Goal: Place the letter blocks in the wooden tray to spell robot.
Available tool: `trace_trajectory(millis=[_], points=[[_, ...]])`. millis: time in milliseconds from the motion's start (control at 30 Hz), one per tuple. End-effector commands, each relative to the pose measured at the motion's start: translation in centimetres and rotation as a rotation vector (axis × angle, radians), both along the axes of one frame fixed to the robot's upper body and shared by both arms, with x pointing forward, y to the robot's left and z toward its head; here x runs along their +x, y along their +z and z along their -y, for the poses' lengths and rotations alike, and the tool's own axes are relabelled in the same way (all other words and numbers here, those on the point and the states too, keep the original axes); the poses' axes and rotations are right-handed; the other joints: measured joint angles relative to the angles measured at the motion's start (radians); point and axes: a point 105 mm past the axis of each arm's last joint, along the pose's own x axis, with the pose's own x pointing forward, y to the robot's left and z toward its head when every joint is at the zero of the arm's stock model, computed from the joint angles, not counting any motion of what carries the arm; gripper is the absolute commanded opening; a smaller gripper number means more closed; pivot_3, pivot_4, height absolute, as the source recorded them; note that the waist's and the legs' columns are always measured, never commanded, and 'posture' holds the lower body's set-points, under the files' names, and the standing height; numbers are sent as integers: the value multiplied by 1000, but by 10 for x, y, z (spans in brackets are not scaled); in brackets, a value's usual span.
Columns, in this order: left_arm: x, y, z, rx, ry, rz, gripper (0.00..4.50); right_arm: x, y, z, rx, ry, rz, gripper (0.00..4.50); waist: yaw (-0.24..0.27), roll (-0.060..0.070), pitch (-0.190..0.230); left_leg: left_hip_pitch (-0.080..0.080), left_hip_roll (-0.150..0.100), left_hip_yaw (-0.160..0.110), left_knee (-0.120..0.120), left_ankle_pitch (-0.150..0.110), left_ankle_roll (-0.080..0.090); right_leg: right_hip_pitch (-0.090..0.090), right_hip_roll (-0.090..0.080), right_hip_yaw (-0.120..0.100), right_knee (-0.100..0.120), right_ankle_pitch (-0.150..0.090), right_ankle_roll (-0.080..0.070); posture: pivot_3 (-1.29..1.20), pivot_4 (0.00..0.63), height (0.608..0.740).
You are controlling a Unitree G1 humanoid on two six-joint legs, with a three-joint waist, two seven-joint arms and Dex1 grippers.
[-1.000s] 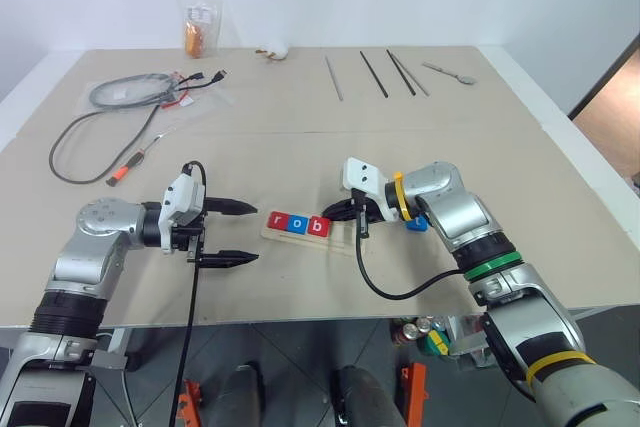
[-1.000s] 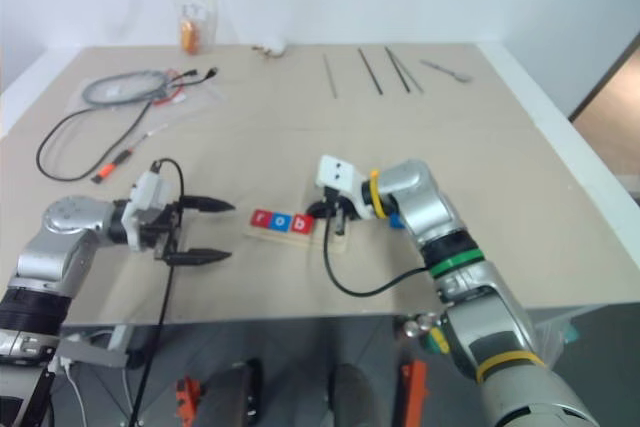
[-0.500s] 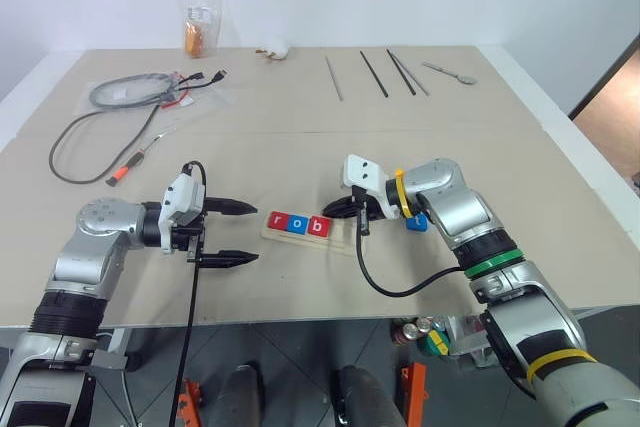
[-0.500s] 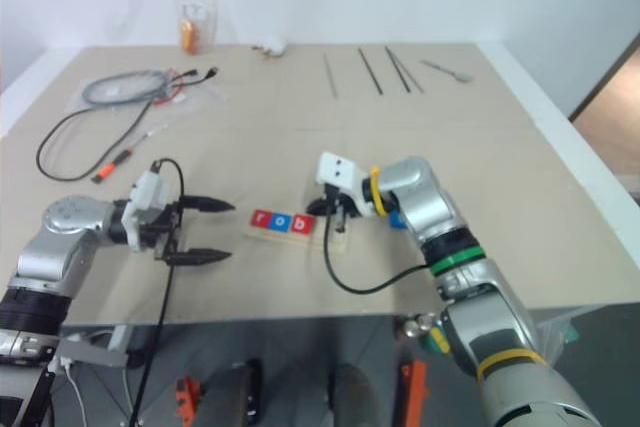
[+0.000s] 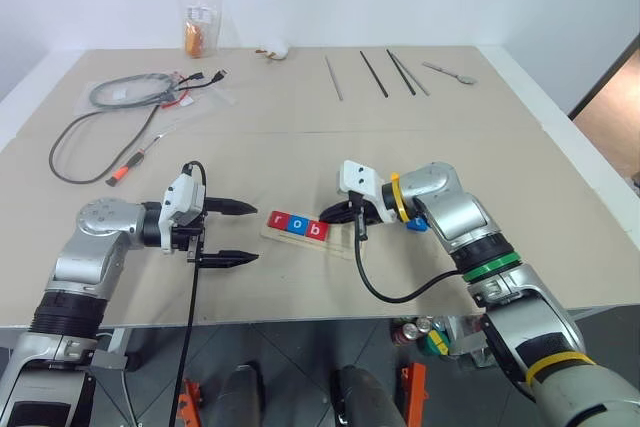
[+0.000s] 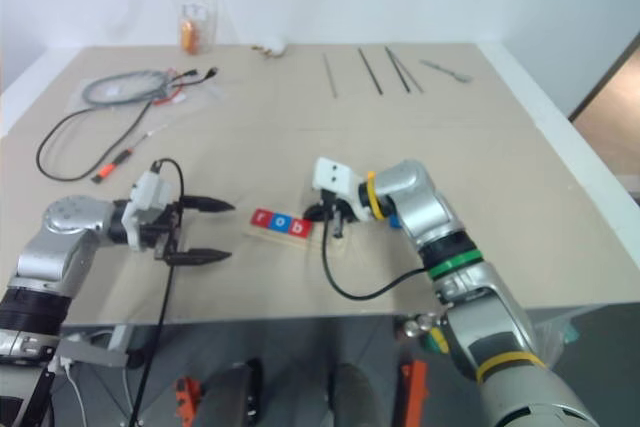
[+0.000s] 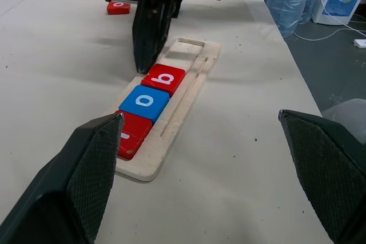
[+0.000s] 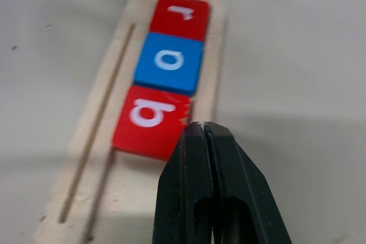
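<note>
I see my right claw (image 8: 197,135) pressed shut with its tip at the red b tile (image 8: 150,120) in the long pale wooden tray (image 7: 189,92) on the bench, left claw (image 5: 228,232) spread, and a hard push could knock r, o, b crooked.

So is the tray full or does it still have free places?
Not full: the tray holds three blocks, r, o, b; its far end is bare.
</note>
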Motion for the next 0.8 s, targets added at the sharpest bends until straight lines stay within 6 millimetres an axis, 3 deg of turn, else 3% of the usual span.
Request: trace_trajectory(millis=[33, 133, 333, 433, 533, 767, 800], points=[[0, 8, 0, -5, -4, 35, 4500, 13, 52, 15, 111, -54, 85, 23, 0, 0, 0, 0, 0, 0, 0, 0, 0, 0, 0, 0, 0, 0, -1, 0, 150, 740], [-1, 7, 1, -6, -6, 35, 4500, 6, 62, 28, 135, -44, 72, 23, 6, 0, 0, 0, 0, 0, 0, 0, 0, 0, 0, 0, 0, 0, 0, 0, 150, 740], [-10, 13, 16, -17, -79, 59, 4500, -5, 48, 81, 137, -226, 86, 23, 17, 0, 0, 0, 0, 0, -1, -1, -1, 0, -1, 0, 0, 0, 1, 0, 150, 740], [-10, 17, 22, -24, -97, 71, 4500, -1, 55, 109, 185, -390, 123, 790, 15, 0, 0, -1, 0, 2, -1, 0, -1, -1, -1, 2, 0, -1, 2, 0, 150, 740], [-9, 16, 24, -22, -112, 70, 4500, -1, 60, 127, 218, -500, 144, 1837, 10, 0, 0, 0, 0, 2, 0, 0, 0, -1, 0, 2, 0, 0, -1, 0, 150, 740], [-6, 13, 30, -15, -147, 62, 4500, -12, 58, 144, 215, -590, 171, 4385, 7, 0, 0, 2, -1, 2, 1, 0, 0, 0, 0, 4, 0, 2, -1, 0, 150, 740], [-5, 14, 32, -17, -154, 63, 4500, -13, 52, 150, 191, -595, 165, 4460, 7, 0, 0, 2, -1, 2, 1, 0, 1, 0, 0, 4, 0, 2, -1, 0, 150, 740]])
